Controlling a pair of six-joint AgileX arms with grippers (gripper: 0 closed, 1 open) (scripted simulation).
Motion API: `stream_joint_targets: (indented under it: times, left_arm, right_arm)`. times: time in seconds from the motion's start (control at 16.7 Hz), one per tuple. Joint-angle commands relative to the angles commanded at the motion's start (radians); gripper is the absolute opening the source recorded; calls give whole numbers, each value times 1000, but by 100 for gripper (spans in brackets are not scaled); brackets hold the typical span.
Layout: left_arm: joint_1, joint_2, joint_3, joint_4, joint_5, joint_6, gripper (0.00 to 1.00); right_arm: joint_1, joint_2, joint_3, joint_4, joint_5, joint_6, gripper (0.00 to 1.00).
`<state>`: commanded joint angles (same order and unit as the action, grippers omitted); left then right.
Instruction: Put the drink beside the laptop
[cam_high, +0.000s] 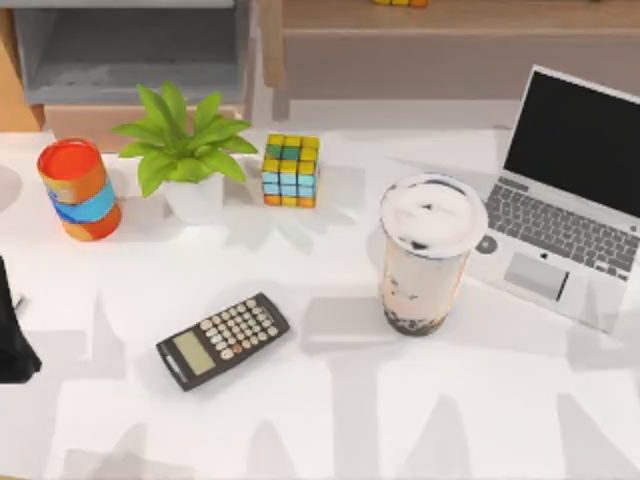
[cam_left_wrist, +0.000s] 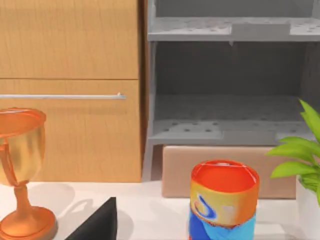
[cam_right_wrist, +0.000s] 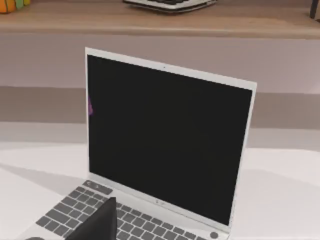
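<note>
The drink (cam_high: 426, 256), a tall clear cup of beige milk tea with dark pearls and a white lid, stands upright on the white table right of centre. The open silver-grey laptop (cam_high: 572, 197) with its black screen (cam_right_wrist: 165, 135) sits just to the right of the cup, and the front left corner of its base lies close to the cup. My left arm (cam_high: 12, 345) is a dark shape parked at the table's left edge, far from the cup. A dark part of my right gripper (cam_right_wrist: 97, 225) overlaps the laptop's keyboard only in the right wrist view. Nothing is holding the cup.
An orange-and-blue can (cam_high: 80, 188) stands at the far left, with a potted plant (cam_high: 185, 150) and a colour cube (cam_high: 291, 170) behind the middle. A black calculator (cam_high: 222, 340) lies in front. A copper trophy (cam_left_wrist: 20, 170) and grey shelves (cam_left_wrist: 230, 75) are at the back.
</note>
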<state>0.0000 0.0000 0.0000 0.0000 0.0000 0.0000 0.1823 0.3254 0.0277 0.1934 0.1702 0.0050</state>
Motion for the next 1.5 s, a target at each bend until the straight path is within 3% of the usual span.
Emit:
stream_joint_targets:
  times: [0.48, 1.02, 1.26, 1.5]
  left_arm:
    - [0, 0, 0, 0, 0, 0, 100]
    - [0, 0, 0, 0, 0, 0, 100]
    - [0, 0, 0, 0, 0, 0, 100]
    - [0, 0, 0, 0, 0, 0, 100]
  right_arm:
    - [388, 739, 32, 447, 407, -43, 100]
    - [825, 1560, 201, 1110, 875, -64, 100]
    - [961, 1768, 325, 1375, 1014, -20, 100]
    - [1028, 1854, 407, 1508, 1081, 18, 100]
